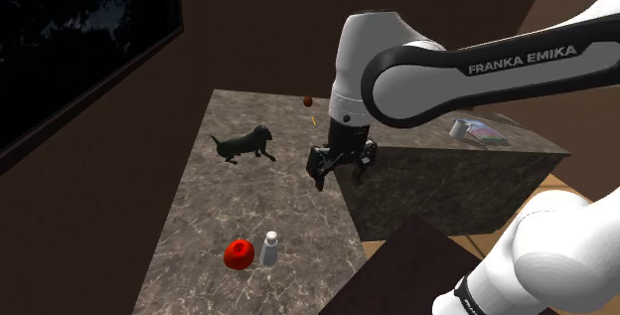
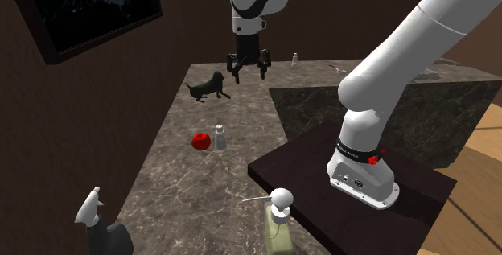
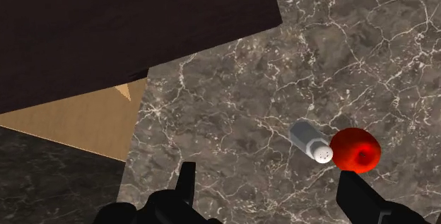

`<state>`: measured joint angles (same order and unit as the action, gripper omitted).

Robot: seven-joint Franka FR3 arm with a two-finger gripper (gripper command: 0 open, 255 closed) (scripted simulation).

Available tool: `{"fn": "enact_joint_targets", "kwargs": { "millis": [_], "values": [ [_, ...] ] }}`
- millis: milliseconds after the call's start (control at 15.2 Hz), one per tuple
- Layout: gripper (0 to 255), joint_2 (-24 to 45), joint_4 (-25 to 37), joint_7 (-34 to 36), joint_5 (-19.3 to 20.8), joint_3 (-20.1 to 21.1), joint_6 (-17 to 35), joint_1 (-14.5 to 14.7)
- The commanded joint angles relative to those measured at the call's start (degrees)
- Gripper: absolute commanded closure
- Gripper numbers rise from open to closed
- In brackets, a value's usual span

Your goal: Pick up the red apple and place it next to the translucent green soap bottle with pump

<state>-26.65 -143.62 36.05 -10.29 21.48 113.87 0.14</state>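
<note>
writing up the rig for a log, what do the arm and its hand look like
The arm has smooth, rounded white shells with dark grey to black joints. One dark band carries white FRANKA EMIKA lettering. Near the foot of the arm, a black ring bears a small red mark. The hand is all black, with two blocky fingers.

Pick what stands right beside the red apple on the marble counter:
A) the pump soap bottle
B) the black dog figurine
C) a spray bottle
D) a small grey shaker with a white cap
D: the small shaker stands close beside the apple on the marble counter, and the wrist view shows the two side by side as well.
</note>
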Motion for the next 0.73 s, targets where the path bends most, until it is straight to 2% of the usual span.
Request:
{"fn": "enact_joint_targets", "kwargs": {
  "millis": [0,330,660],
  "values": [
    [0,3.95,0.92,3.48,0.57,2.36,3.37,-0.42],
    [0,15.71,4.44,13.56,5.29,7.96,11.35,-2.05],
    [0,29.25,10.27,26.2,15.18,10.99,16.93,-2.52]
  ]
}}
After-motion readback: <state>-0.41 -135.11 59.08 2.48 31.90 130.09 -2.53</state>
